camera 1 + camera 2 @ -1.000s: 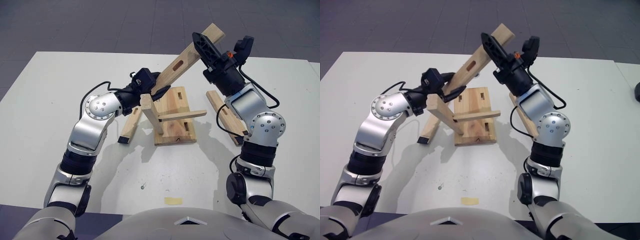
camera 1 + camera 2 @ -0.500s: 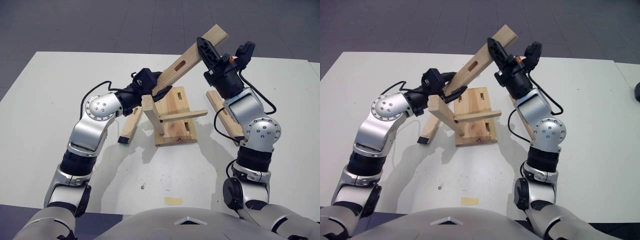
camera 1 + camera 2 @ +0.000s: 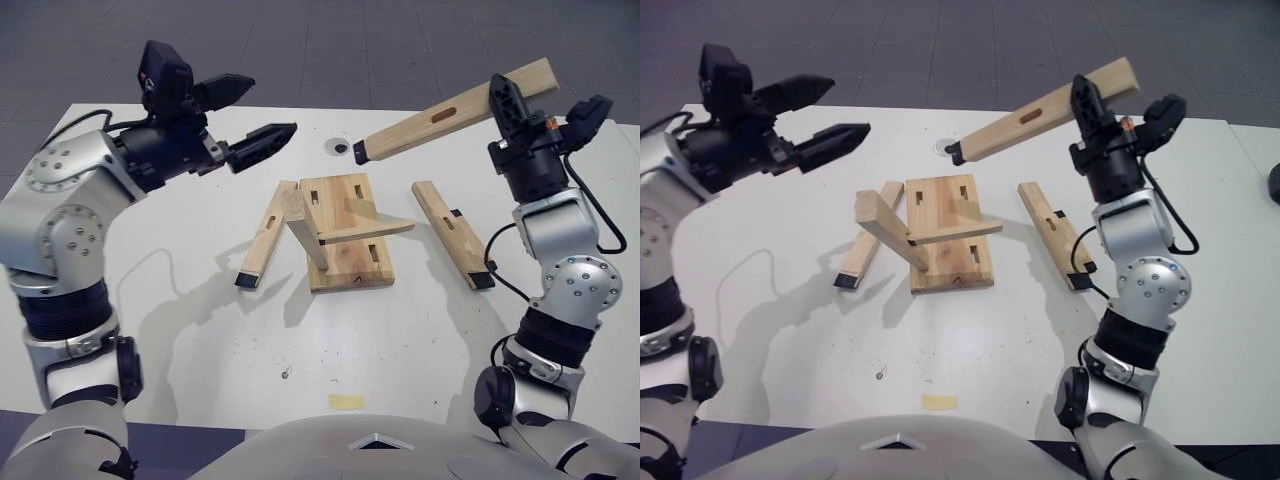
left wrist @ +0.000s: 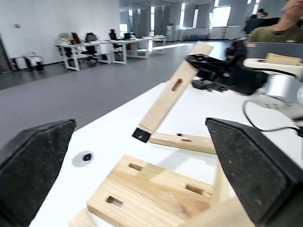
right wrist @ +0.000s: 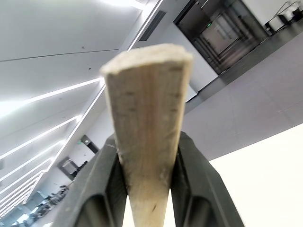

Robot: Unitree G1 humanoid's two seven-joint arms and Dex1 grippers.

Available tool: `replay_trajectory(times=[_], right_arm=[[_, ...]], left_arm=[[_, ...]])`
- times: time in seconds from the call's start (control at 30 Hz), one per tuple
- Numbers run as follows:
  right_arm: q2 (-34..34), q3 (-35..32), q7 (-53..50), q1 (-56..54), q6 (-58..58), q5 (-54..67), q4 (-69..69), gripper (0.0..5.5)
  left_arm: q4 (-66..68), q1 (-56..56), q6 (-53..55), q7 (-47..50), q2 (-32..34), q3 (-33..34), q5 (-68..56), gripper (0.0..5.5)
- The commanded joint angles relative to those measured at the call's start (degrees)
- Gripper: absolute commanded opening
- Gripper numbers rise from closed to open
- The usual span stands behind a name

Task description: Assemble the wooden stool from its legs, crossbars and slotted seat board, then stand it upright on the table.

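Pale, square-cut wood everywhere! The slotted seat board (image 3: 345, 232) lies flat at mid-bench. A tilted leg (image 3: 303, 228) stands at its left edge, with a thin crossbar (image 3: 370, 229) jutting from it across the board. Two more legs with black foot caps lie flat on the smooth white bench (image 3: 150, 300), one (image 3: 262, 235) just left of the board and one (image 3: 452, 233) to its right.

My right jaws are clamped on the upper end of the mortised leg (image 3: 440, 113), wood squeezed between both black pads. It hangs slanted over the far edge, capped foot lowest, by a small round grommet (image 3: 341, 148).

My left jaws gape wide, holding nothing, above the far-left corner. A second ago they gripped that leg's lower end. Now they've let go and pulled away, and the leg has swung flatter and rightward.
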Motion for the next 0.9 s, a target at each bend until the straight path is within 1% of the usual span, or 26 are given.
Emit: replay_trajectory(times=[0.03,0.07,0.13,0.3,0.4,0.47,0.57,0.63,0.73,0.9], right_arm=[[-2.31,-0.17,0.58,2.43,0.29,-0.7,-2.16,1.01],[-2.44,0.07,0.74,2.75,0.24,-0.84,-2.18,1.01],[-2.42,0.38,0.58,3.34,0.01,-0.85,-2.35,1.01],[-1.54,1.72,-0.15,2.97,-0.53,-1.43,-1.21,1.01],[-1.33,2.33,-0.25,3.06,-0.59,-1.82,-1.14,1.01],[-1.63,2.49,-0.27,3.79,-0.47,-2.57,-1.36,1.01],[-3.79,3.14,0.66,5.88,-0.2,-5.53,-3.21,1.01],[-6.49,4.94,2.15,8.2,-0.62,-10.64,-5.49,1.01],[-9.77,8.14,3.78,11.21,-2.35,-18.99,-9.83,1.01],[-12.7,12.32,5.18,11.74,-3.5,-28.19,-14.85,1.01]], left_arm=[[-4.5,3.03,3.39,-5.43,3.97,-1.92,-5.7,5.4],[-5.6,4.41,2.95,-6.47,4.69,-3.05,-5.58,5.4],[-6.81,6.47,2.03,-8.59,5.59,-5.32,-5.29,5.1],[-4.68,7.38,-2.41,-8.59,5.23,-11.1,0.22,4.15],[-5.21,6.48,-2.95,-7.89,4.5,-11.8,0.19,3.6],[-5.36,6.07,-3.13,-7.38,4.12,-11.94,-0.14,3.33],[-4.72,5.72,-2.82,-6.66,3.29,-12.29,-1.0,2.87],[-4.36,6.15,-3.42,-5.57,2.2,-13.67,0.01,2.47],[-4.86,7.11,-4.82,0.6,-2.08,-16.58,3.32,2.34],[-8.06,9.17,-5.86,9.04,-7.48,-19.59,5.91,2.25]])
